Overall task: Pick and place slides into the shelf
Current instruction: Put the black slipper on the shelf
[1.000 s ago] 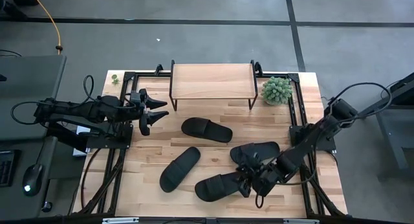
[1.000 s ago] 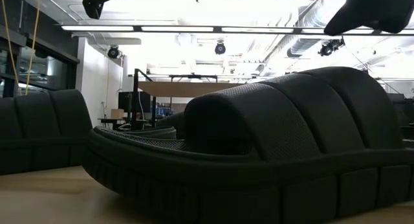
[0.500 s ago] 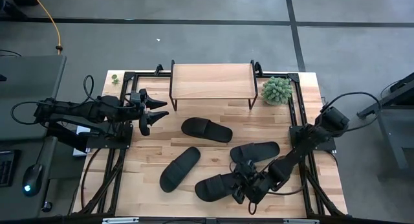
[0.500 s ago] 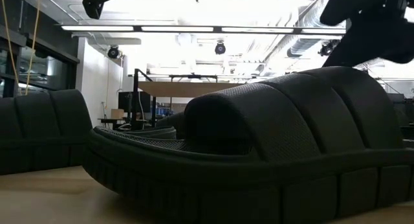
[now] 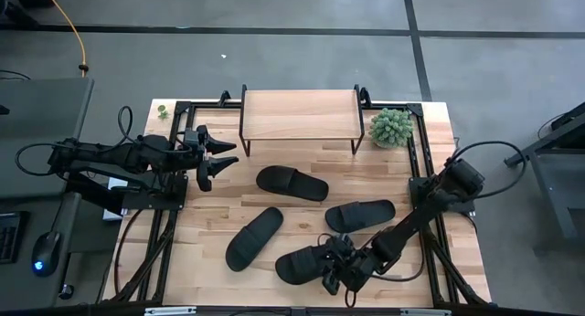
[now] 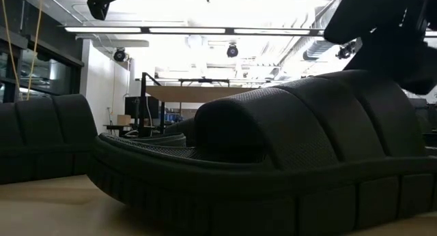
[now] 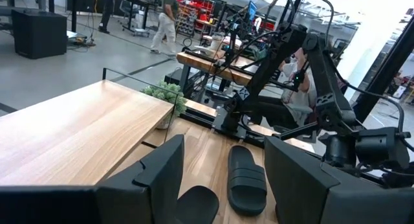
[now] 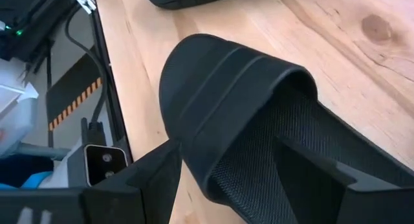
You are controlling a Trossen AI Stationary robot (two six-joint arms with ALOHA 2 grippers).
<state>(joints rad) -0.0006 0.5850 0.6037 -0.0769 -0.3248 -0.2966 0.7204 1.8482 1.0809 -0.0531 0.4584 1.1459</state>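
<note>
The right gripper (image 5: 335,272), fingers spread, comes down toward the front slide (image 8: 259,133) at the table's near edge (the shelf (image 5: 299,114) stands well apart). Light and flexible, it probably grips best across its ribbed strap.

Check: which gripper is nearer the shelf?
Left. Left gripper hovers just off the shelf corner; right gripper is at the table's near edge, open above a slide.

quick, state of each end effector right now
Left end effector: open, holding nothing, near the shelf.
Right end effector: open, fingers above the front slide, not closed on it.
</note>
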